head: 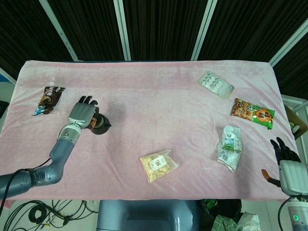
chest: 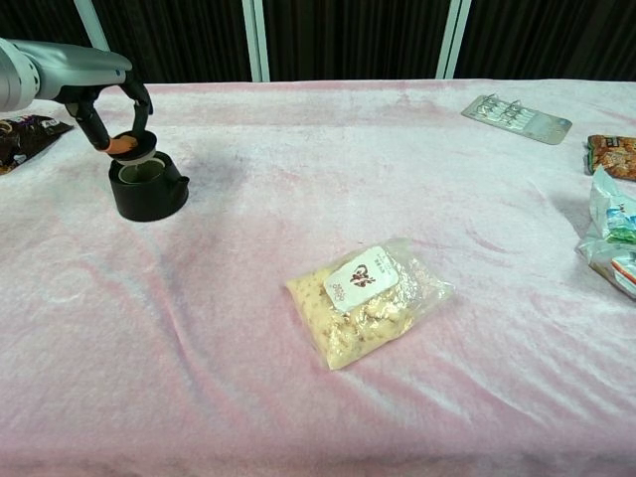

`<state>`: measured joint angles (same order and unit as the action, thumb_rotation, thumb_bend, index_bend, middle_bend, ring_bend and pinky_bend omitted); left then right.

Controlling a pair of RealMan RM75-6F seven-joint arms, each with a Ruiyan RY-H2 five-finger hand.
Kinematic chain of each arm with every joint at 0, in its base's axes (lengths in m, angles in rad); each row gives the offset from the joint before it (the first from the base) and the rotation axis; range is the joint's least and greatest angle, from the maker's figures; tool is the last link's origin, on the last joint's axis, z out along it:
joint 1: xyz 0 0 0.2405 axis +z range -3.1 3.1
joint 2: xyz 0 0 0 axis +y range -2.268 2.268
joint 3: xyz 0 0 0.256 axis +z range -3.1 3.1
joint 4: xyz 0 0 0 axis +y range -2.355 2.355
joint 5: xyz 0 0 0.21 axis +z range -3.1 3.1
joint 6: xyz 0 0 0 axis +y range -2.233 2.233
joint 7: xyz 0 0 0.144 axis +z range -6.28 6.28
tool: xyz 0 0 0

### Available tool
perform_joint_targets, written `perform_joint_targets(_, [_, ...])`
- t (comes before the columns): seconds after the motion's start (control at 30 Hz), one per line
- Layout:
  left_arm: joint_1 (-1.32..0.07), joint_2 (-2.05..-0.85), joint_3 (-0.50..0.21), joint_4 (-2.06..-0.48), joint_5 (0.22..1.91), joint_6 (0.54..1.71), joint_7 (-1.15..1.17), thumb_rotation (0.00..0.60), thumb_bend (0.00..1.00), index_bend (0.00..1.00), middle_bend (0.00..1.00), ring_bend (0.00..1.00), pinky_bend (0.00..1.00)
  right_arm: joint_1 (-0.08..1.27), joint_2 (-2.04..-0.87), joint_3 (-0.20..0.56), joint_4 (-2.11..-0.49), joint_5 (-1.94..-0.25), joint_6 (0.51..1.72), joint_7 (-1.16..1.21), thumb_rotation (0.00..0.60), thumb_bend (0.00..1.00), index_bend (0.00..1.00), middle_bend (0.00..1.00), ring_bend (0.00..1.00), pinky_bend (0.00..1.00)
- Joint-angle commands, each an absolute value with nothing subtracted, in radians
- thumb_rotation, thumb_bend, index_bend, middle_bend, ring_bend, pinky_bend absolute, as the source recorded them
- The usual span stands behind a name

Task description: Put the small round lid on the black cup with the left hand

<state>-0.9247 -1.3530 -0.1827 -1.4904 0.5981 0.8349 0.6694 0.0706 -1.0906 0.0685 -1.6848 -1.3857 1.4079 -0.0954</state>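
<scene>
Holding the small round lid (chest: 132, 151) pinched between thumb and fingers (chest: 145, 104) of the left hand (head: 83, 114), I have it hanging just above the mouth of the black cup (chest: 149, 189), which stands open near the left end of the pink table cloth (chest: 397, 179). From the chest view the lid sits slightly toward the cup's far-left rim and a little tilted, not yet seated; from the head view the hand covers only the left part of the cup. I judge this the placing step, close to done. The next move calls for a small shift to centre the lid over the opening, levelling it, then lowering and letting the fingers part. My right hand (head: 288, 168) hovers above the table's near right corner, fingers spread, holding nothing. A snack bag (chest: 366, 298) lies mid-table, well apart.
</scene>
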Motion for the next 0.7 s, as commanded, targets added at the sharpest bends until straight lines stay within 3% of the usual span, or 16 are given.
perform_joint_targets(0.03, [-0.927, -1.365, -0.174, -1.472, 0.613, 0.819, 0.638, 0.6, 0.52, 0.6, 0.2, 0.0, 0.05, 0.07, -1.09, 0.068, -1.685, -1.386, 1.408, -0.095, 0.6, 0.17, 0.0, 0.03, 0.14, 0.19])
perform_joint_targets(0.7, [-0.94, -1.414, -0.147, -1.351, 0.62, 0.78, 0.565, 0.6, 0.52, 0.6, 0.2, 0.0, 0.04, 0.071, -1.089, 0.069, -1.689, -1.377, 1.403, -0.099, 0.6, 0.17, 0.0, 0.02, 0.14, 0.19])
